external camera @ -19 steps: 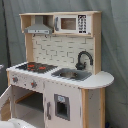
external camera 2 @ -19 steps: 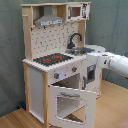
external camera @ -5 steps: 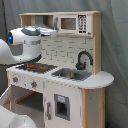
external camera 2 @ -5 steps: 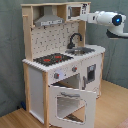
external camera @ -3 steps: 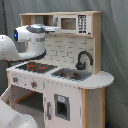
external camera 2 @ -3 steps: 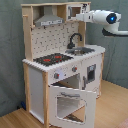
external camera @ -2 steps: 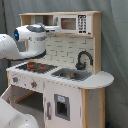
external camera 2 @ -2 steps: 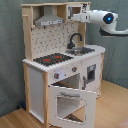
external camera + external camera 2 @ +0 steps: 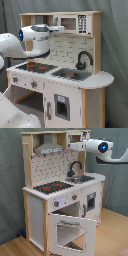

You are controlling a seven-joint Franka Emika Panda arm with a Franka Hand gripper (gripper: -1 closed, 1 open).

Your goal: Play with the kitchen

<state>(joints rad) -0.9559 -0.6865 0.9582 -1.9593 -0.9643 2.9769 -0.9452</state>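
The kitchen (image 9: 75,85) (image 9: 60,193) is a tall white and light-wood toy with a black-red stovetop (image 9: 37,66) (image 9: 52,187), a silver sink (image 9: 72,75) (image 9: 84,178) and a black faucet (image 9: 82,59) (image 9: 75,167). Its windowed oven door (image 9: 70,230) hangs open in the second exterior view. My gripper (image 9: 58,28) (image 9: 74,146) is up at shelf height, right at the small microwave cabinet (image 9: 76,23) (image 9: 75,137). The grey hood (image 9: 49,149) is clear in the second exterior view; my arm covers it in the first exterior view.
My white arm (image 9: 15,47) (image 9: 107,150) reaches in level above the counter. A rounded side counter (image 9: 102,79) sticks out past the sink. A grey curtain (image 9: 115,50) hangs behind the toy, and wooden floor (image 9: 112,235) lies in front.
My arm has risen from low beside the kitchen to shelf height. Over the last second the gripper has edged closer to the microwave cabinet. The oven door has stayed open.
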